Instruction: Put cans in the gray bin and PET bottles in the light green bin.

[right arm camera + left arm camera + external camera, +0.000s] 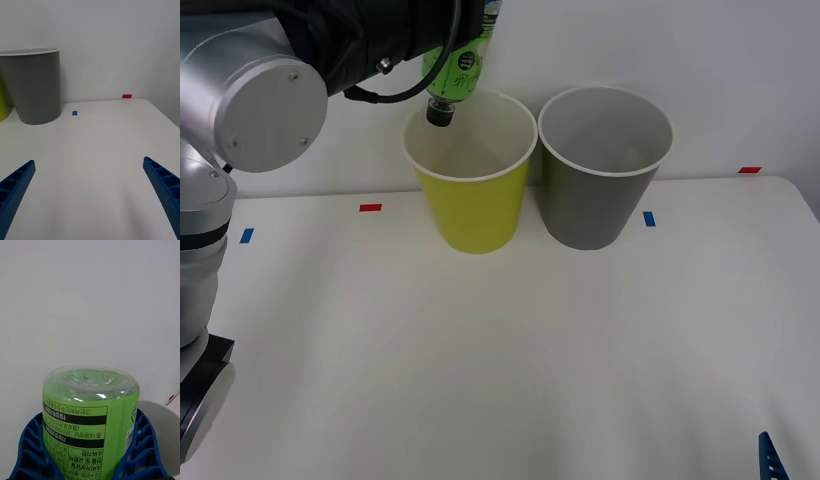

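My left gripper [88, 453] is shut on the PET bottle [90, 405], its blue fingers [30, 444] wrapping the green label. The bottle [463, 62] hangs upside down, black cap lowest, over the back rim of the light green bin [473, 205]. The gray bin [598, 200] stands right beside it on the right, its inside pale and bare. My right gripper [89, 161] is open low over the table's front right, well short of the gray bin [35, 86]. The cans are out of view.
Small tape marks lie on the white table [500, 350]: red [370, 207] and blue [246, 236] at the left, blue [649, 218] and red [749, 170] at the right. A white wall rises close behind the bins.
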Motion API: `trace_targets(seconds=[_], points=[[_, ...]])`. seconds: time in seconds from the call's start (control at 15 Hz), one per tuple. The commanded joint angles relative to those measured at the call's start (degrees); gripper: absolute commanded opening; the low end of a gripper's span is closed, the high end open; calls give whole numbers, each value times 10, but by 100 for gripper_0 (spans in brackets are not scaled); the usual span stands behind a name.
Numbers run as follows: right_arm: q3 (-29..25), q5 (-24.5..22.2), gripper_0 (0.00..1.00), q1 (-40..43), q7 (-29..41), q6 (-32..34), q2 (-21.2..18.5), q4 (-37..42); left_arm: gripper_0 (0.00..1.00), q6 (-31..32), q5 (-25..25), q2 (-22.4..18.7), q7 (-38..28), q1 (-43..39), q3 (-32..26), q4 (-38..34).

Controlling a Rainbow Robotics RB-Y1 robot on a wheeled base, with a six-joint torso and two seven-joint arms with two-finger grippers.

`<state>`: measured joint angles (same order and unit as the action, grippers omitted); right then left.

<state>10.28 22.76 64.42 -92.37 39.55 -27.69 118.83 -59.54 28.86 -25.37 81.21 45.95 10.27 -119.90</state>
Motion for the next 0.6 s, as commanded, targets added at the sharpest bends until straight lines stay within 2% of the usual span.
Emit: trace_targets(seconds=[0.07,0.33,0.6], points=[[0,0,100,0,0,0,0,0,0,76,-31,-6,-21,7,33,46],[0,0,100,0,0,0,0,0,0,197,-59,-7,-31,11,64,108],[0,0,100,0,0,0,0,0,0,245,-68,-7,-54,11,89,136]])
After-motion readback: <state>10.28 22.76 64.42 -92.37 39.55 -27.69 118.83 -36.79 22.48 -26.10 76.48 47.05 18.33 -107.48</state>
